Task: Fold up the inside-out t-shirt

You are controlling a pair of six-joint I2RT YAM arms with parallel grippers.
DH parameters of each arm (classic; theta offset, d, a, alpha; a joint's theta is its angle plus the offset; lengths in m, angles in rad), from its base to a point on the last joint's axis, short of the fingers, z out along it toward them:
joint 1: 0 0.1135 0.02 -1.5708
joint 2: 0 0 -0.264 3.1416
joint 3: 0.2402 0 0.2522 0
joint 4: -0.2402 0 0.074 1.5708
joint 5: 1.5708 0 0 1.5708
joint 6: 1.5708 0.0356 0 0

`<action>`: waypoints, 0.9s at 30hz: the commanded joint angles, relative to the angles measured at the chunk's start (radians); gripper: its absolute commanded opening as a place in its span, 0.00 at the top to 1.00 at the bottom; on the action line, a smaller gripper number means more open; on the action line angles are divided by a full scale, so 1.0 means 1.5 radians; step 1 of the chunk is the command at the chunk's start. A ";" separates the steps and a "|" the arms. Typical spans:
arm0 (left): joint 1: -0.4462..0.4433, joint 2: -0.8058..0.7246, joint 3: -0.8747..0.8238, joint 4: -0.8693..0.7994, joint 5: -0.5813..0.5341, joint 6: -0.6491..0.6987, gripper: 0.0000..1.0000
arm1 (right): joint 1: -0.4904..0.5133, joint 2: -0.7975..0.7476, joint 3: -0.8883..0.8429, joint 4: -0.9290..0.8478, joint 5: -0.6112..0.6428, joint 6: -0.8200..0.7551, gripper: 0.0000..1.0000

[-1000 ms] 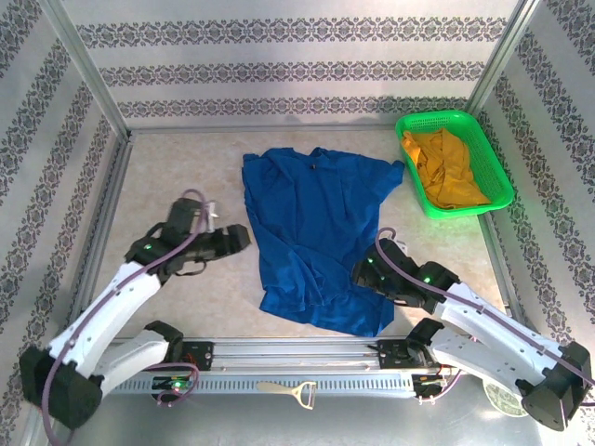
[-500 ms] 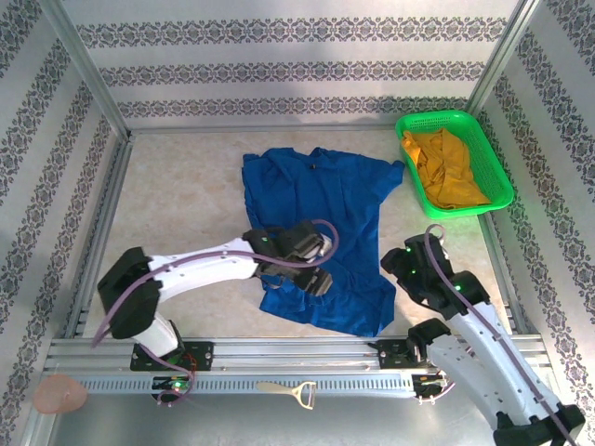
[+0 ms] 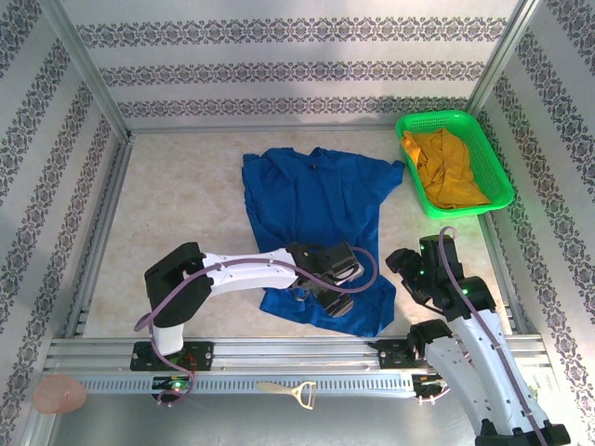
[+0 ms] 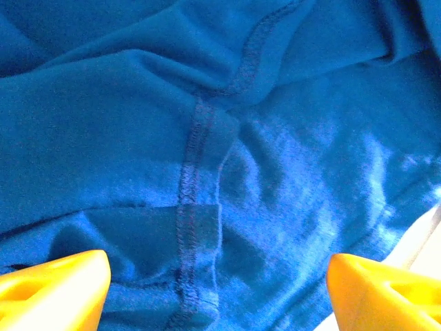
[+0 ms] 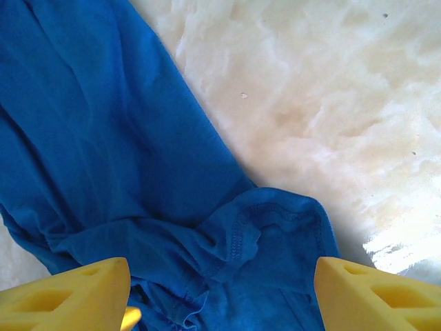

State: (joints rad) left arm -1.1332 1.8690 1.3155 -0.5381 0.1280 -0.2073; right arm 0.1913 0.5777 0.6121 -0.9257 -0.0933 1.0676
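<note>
A shirt (image 3: 316, 209) lies mid-frame on the beige table (image 3: 177, 195), patterned walls (image 3: 279, 70) around; left hand (image 4: 217, 272) and right hand (image 5: 222, 276) gape, apparently empty.

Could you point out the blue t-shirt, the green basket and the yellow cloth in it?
blue t-shirt (image 3: 316, 204): top external view, middle of the chest.
green basket (image 3: 435, 119): top external view, far rim.
mustard-yellow garment (image 3: 444, 172): top external view, middle of the bundle.

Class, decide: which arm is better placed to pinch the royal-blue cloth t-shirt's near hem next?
Probably left: the open left gripper sits over the royal-blue t-shirt's near hem; the right gripper stands beside the shirt's edge, partly over bare table.
</note>
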 commanded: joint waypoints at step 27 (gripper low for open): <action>0.084 -0.235 0.018 -0.077 -0.053 -0.098 0.83 | 0.122 -0.191 -0.060 0.072 -0.111 0.086 0.42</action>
State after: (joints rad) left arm -1.0084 1.5383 1.3613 -0.5877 0.0074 -0.2989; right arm 0.3012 0.3325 0.5480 -0.8707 -0.2825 1.1179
